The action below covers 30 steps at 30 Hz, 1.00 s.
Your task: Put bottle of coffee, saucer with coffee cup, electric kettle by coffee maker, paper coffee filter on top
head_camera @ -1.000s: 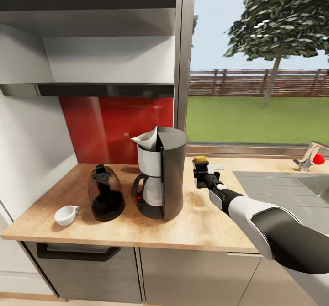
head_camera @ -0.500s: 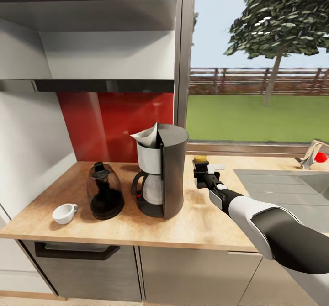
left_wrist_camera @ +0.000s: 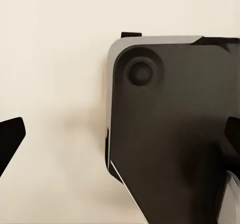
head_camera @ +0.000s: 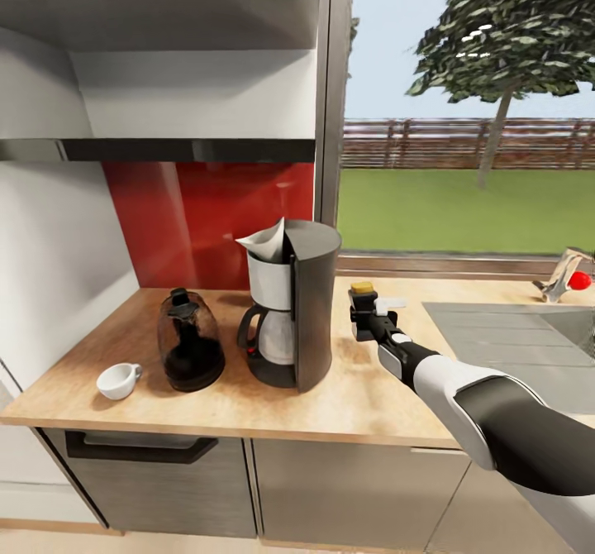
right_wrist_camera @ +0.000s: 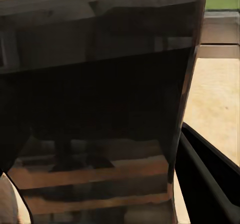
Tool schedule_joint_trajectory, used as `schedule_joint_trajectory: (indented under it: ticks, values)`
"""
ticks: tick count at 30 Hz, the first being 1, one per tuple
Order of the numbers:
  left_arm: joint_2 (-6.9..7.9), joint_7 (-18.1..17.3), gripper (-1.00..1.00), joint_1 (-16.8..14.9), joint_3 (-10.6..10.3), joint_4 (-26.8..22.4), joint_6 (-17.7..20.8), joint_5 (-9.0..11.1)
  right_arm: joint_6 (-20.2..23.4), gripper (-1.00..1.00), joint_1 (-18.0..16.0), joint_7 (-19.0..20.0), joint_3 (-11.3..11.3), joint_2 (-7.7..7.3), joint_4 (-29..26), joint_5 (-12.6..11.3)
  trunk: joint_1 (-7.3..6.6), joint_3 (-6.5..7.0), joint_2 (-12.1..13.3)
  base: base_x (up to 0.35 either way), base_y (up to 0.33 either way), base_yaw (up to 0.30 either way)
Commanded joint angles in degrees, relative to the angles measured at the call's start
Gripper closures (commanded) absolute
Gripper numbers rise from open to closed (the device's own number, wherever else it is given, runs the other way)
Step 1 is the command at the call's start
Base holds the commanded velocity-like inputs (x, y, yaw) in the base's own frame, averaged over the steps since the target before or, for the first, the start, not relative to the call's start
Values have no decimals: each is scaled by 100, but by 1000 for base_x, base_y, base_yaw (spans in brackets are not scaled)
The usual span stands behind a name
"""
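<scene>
My right fingers [head_camera: 361,316] grip the coffee bottle [head_camera: 362,289], apparently just above the worktop [head_camera: 364,397] beside the coffee maker [head_camera: 293,314]; I'd lower it straight, then release once it's seated; left fingers spread wide.

Our head cam faces the coffee maker [head_camera: 291,306] from mid-distance; right wrist sits off to its right, with a gap between.

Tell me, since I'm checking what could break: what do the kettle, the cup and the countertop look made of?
The electric kettle looks like dark smoky glass or clear plastic: see-through, with glossy highlights and a black lid. The coffee cup looks like glazed white ceramic, smooth and evenly white. The countertop looks like light wood or wood-look laminate, matte, with grain streaks.
</scene>
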Motion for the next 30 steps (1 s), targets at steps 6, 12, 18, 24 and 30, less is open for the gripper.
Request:
schedule_joint_trajectory:
  ticks: [6, 12, 18, 24, 30]
  values:
    - [1, 1, -100, -1, -30, 0, -15, 55, -42, 100, 537, -3, 55, 6, 14, -10, 0, -9, -7, -34, 0, 0]
    - [1, 2, -100, 1, -30, 0, -15, 55, -43, 100, 616, -5, 55, 6, 12, -7, 0, -9, -7, -1, 0, 0]
    - [1, 2, -100, -4, -29, 0, -15, 55, -43, 100, 619, -6, 55, 6, 12, -7, 0, -9, -7, 0, 8, 0]
    - [1, 1, -100, -3, -30, 0, -15, 55, -43, 100, 622, -8, 55, 6, 12, -7, 0, -9, -7, 0, 57, 0]
    - [1, -2, -100, -3, -30, 0, -15, 55, -43, 100, 622, -8, 55, 6, 12, -7, 0, -9, -7, 0, 3, 0]
